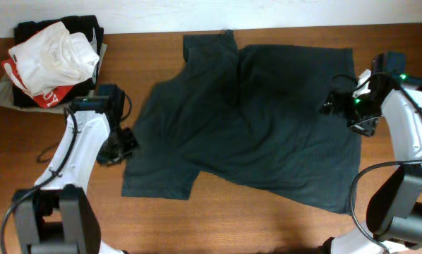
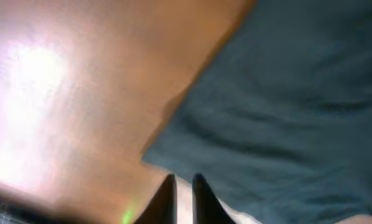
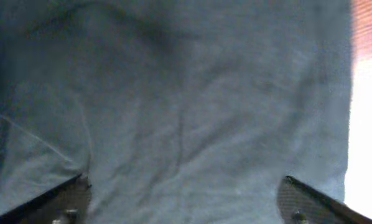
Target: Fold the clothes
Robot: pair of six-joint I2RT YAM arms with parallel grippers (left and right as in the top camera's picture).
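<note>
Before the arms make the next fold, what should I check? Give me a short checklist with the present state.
1. T-shirt spread out flat: not ok, creases near upper sleeve.
2. Right gripper open over fabric: ok.
3. Left gripper at T-shirt's edge: ok.
4. Left gripper holding fabric: no.
5. Clothes pile apart from T-shirt: ok.

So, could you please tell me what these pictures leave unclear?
- Left wrist view: blur; the T-shirt edge is unclear.
- Overhead: the white garment covers most of the pile beneath it.
- Right wrist view: the bottom edge cuts off most of the right gripper.
</note>
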